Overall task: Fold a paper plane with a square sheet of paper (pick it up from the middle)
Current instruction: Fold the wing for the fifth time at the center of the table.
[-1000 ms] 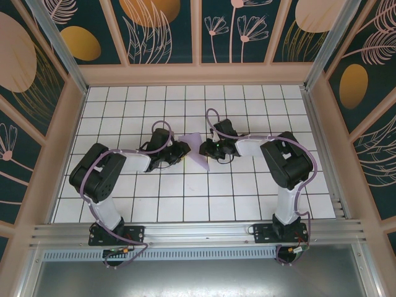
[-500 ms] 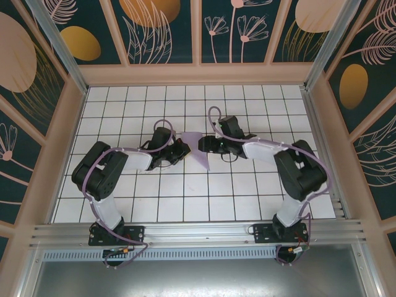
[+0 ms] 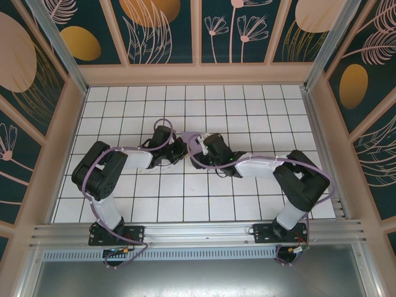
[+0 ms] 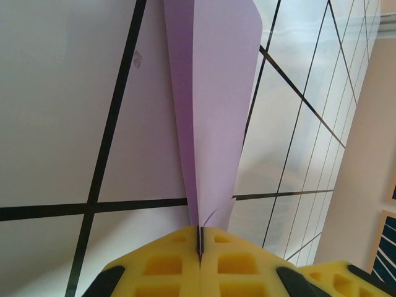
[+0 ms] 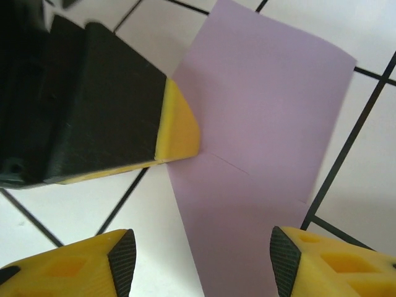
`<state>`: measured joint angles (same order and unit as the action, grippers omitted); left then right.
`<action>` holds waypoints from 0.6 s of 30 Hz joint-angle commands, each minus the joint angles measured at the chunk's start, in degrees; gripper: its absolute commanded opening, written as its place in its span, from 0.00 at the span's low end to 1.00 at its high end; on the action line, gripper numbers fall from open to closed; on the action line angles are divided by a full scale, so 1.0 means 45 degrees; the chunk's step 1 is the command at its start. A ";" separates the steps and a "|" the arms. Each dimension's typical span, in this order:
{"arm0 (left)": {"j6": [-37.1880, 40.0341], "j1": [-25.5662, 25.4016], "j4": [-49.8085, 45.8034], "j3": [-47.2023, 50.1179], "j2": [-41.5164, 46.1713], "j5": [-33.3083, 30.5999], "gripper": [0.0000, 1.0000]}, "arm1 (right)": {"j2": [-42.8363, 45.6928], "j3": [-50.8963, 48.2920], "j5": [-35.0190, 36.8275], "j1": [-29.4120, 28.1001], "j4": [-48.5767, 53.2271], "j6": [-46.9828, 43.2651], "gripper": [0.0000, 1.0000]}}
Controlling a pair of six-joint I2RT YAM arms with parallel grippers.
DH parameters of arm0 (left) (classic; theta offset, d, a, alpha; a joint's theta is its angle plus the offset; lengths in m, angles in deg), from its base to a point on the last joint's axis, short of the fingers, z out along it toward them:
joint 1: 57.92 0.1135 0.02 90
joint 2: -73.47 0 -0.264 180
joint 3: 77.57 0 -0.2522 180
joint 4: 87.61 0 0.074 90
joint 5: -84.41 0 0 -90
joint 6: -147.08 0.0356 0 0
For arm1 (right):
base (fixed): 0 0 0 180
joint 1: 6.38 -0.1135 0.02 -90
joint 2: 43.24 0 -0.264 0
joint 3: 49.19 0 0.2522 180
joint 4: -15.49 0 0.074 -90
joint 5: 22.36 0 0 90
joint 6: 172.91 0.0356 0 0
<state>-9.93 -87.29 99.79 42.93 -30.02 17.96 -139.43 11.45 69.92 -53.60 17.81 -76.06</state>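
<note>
The lilac paper [image 4: 213, 93], matte and folded into a long narrow wedge, sits near the middle of the table [image 3: 124, 117]. The left gripper [image 4: 199, 238] clamps its side edge. The right gripper [image 5: 201, 263] straddles it, jaws wide apart, holding nothing.

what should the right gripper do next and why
Probably ease the right gripper down and close on the purple paper. Its jaws stand open on either side of the sheet, while the left gripper is shut on the paper's side edge.
</note>
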 commanded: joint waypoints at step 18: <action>-0.0782 -0.0037 -0.0210 -0.0151 0.0435 0.0060 0.04 | -0.2181 0.0043 0.4114 -0.1075 -0.2731 -0.1530 0.53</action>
<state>-12.53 -87.29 99.79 42.96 -29.64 17.96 -148.43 11.86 85.38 -57.71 9.02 -81.37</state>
